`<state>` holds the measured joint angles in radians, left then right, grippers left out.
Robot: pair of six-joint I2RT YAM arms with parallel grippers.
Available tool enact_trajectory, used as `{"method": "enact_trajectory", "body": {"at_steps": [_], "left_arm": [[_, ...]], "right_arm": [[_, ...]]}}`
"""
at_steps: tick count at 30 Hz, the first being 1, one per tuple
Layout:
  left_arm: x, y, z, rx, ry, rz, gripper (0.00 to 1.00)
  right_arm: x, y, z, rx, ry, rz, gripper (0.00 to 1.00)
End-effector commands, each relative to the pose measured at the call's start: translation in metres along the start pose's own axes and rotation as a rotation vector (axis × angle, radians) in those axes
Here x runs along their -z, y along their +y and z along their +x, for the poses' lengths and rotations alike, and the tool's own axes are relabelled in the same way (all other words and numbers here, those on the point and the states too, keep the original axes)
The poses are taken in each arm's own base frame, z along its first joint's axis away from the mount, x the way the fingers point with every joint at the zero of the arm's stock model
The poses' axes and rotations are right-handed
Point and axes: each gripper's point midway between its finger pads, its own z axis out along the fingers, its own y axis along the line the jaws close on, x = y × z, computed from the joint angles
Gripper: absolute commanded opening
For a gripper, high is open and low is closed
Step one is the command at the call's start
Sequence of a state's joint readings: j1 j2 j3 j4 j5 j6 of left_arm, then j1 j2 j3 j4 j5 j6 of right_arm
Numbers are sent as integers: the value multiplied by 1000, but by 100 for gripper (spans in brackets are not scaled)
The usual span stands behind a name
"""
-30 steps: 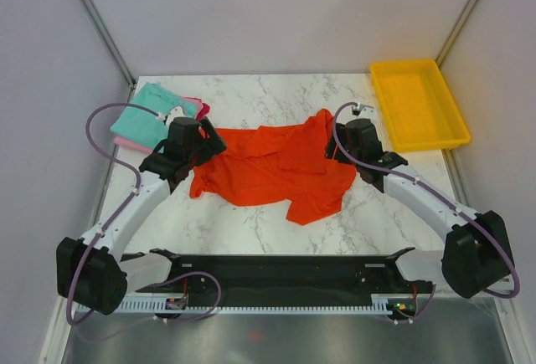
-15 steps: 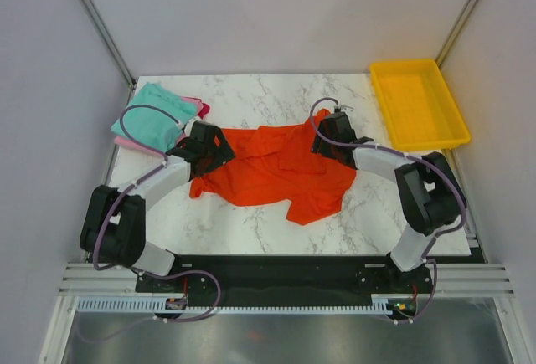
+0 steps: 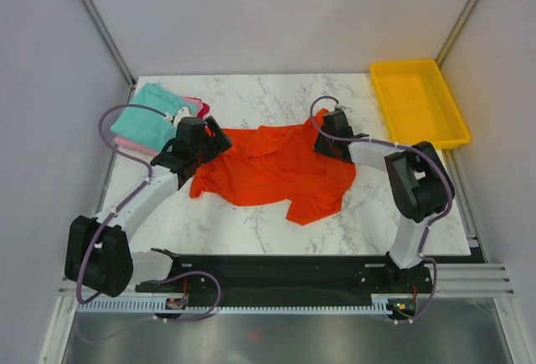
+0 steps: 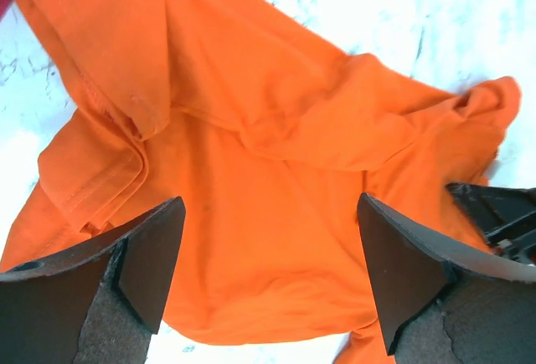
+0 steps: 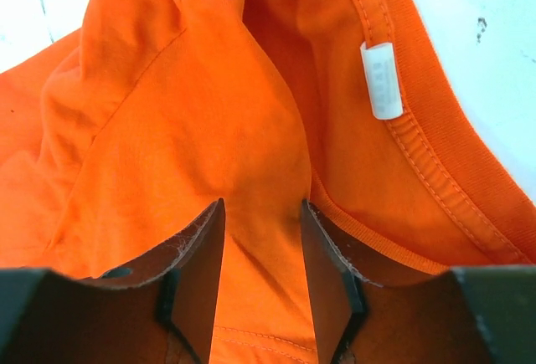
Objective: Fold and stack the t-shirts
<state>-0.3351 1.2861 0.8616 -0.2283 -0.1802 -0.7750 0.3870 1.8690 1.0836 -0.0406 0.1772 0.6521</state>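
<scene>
Orange-red t-shirt (image 3: 276, 167) found crumpled at middle of desk (image 3: 268, 96). Left claw (image 4: 268, 205) held wide open over its left part. Right claw (image 5: 262, 207) narrowly parted at collar. Teal t-shirt (image 3: 149, 117) laid on pink t-shirt (image 3: 126, 142), far left corner.

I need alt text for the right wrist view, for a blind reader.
An orange-red t-shirt fills the view, its collar and white label at upper right. Two dark fingers stand slightly apart at the bottom. Marble table shows in the top corners.
</scene>
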Motion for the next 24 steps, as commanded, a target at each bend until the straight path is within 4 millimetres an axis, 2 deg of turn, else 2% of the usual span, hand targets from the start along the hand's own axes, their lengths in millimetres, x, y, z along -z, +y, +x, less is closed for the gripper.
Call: {"method": "enact_trajectory", "body": {"at_steps": [1, 11, 12, 15, 16, 18, 21, 24], "left_arm": [[2, -5, -6, 47, -37, 29, 91], [1, -6, -4, 44, -26, 31, 91], [0, -5, -3, 45, -25, 30, 91], [-1, -5, -2, 42, -21, 28, 91], [-2, -5, -2, 37, -19, 28, 91], [-6, 0, -1, 33, -20, 3, 91], [-13, 8, 0, 20, -27, -38, 91], [-21, 11, 4, 13, -11, -61, 91]], "right_arm": [[9, -4, 4, -18, 2, 13, 50], [21, -12, 16, -12, 0, 19, 44], [21, -14, 13, -12, -15, 35, 42], [20, -23, 6, -6, -34, 74, 28], [17, -28, 4, -15, -28, 85, 24], [14, -37, 4, -38, -15, 103, 23], [11, -67, -5, -110, -12, 147, 23], [19, -79, -14, -139, -44, 169, 22]]}}
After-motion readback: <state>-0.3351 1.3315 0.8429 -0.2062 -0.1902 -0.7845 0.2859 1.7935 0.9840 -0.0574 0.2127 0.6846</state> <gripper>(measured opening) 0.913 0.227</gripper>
